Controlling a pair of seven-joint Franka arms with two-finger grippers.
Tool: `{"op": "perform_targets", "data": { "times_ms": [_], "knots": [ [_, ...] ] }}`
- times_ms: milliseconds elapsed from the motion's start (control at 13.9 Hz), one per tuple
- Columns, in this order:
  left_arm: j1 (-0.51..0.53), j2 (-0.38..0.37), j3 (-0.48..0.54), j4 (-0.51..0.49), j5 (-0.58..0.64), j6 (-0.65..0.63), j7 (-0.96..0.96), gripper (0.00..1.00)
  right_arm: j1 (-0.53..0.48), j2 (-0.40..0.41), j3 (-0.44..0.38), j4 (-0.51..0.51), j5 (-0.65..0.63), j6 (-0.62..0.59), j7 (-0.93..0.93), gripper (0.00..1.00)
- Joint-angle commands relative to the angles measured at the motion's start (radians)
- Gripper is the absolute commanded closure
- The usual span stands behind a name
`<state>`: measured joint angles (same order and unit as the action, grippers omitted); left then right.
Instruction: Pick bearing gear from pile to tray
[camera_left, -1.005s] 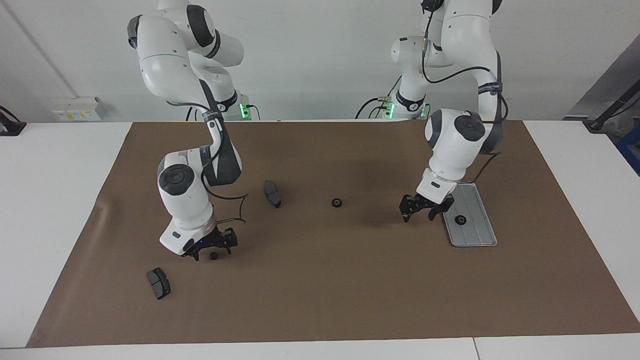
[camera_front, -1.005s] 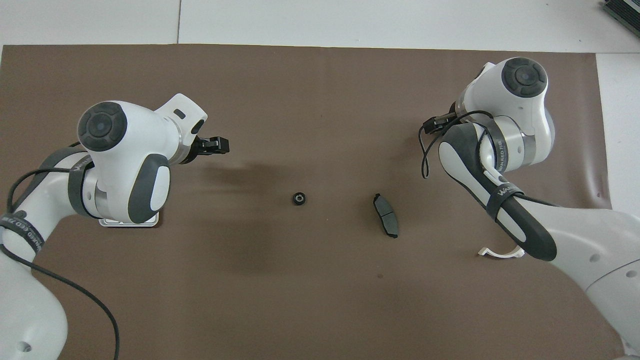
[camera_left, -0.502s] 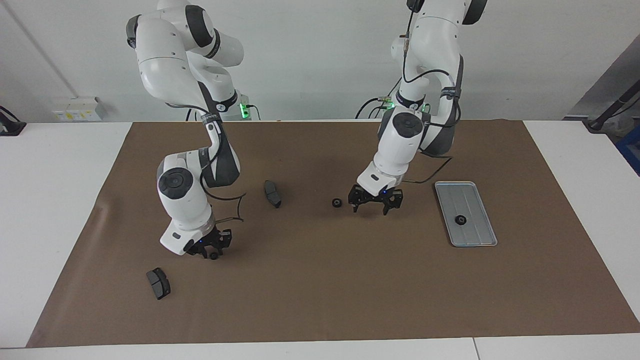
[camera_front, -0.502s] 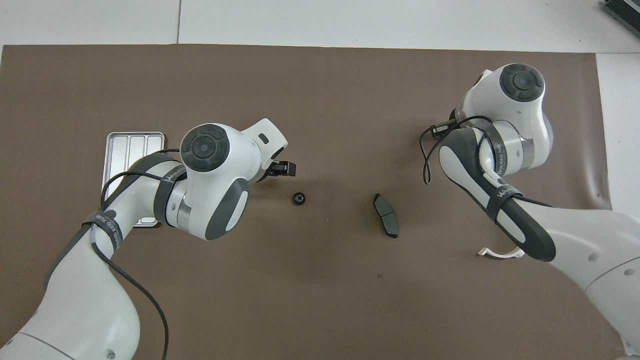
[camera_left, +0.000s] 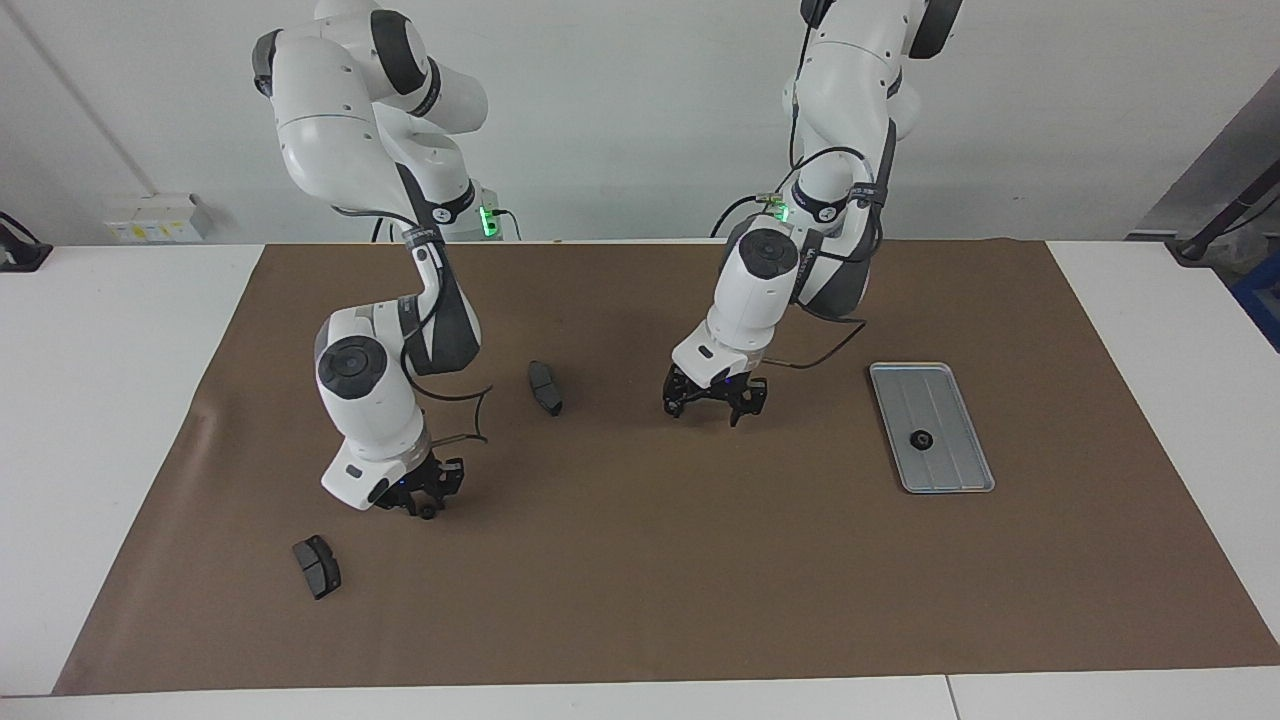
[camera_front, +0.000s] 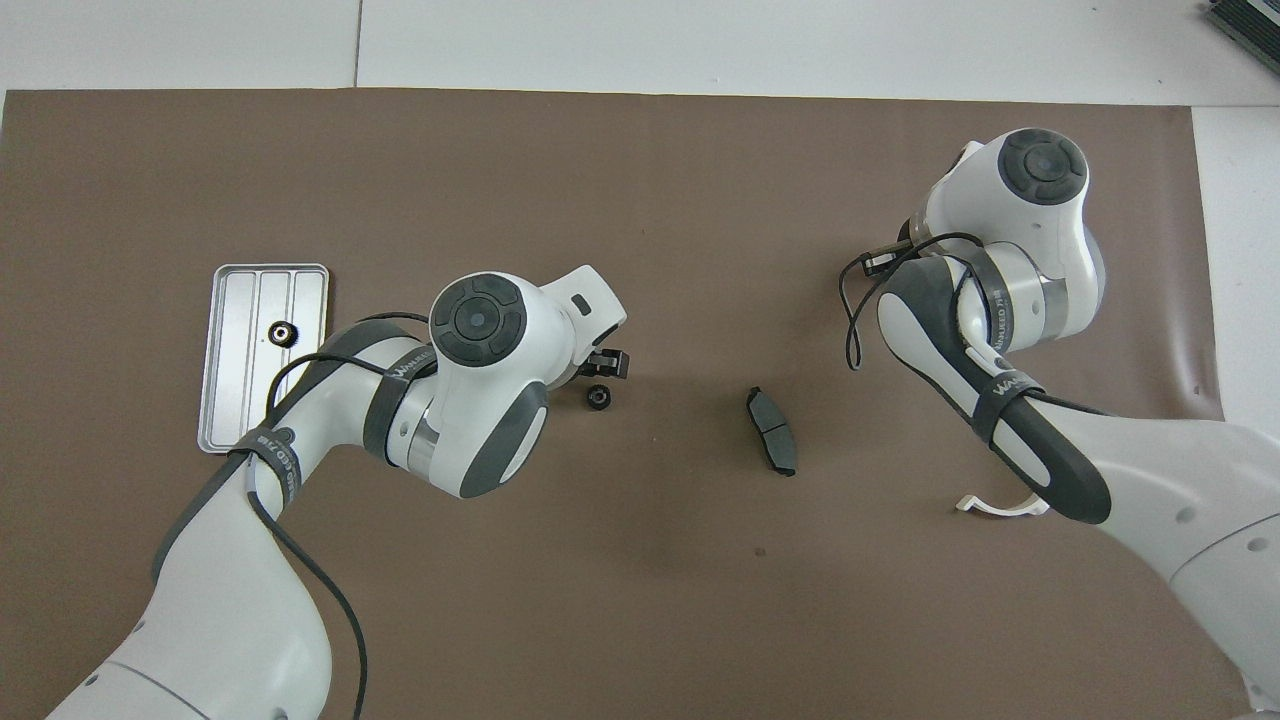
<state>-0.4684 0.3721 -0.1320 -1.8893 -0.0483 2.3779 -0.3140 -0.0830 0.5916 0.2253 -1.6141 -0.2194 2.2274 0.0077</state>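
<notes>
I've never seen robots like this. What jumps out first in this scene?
Two white arms bend over a brown mat. The left gripper hangs open by a small black gear mid-table, while the right gripper is closing on another gear down at the mat, near a dark brake pad. Toward the left arm's end lies a silver tray with one gear already in it.

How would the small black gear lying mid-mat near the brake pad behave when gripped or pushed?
The mid-mat gear lies flat, so a push would probably slide it, not roll it. Tiny beside the brake pad, it is likely light. Its round rim might squirt aside if the left gripper closes off-centre.
</notes>
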Motion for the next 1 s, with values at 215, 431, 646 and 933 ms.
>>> {"op": "perform_targets", "data": {
  "times_ms": [215,431,646,933],
  "knots": [
    [-0.050,0.017,0.020,0.012,0.005,-0.036,-0.005,0.19,-0.014,-0.025,0.014,-0.015,-0.005,-0.014,-0.006,1.00],
    [-0.058,0.017,0.022,0.006,0.005,-0.039,-0.005,0.22,-0.015,-0.073,0.017,-0.010,0.014,-0.067,-0.005,1.00],
    [-0.067,0.019,0.022,0.004,0.007,-0.039,-0.005,0.23,-0.017,-0.143,0.016,-0.012,0.083,-0.138,0.005,1.00],
    [-0.070,0.024,0.020,0.001,0.018,-0.039,-0.005,0.23,-0.012,-0.188,0.017,-0.012,0.144,-0.189,0.026,1.00]
  ]
}}
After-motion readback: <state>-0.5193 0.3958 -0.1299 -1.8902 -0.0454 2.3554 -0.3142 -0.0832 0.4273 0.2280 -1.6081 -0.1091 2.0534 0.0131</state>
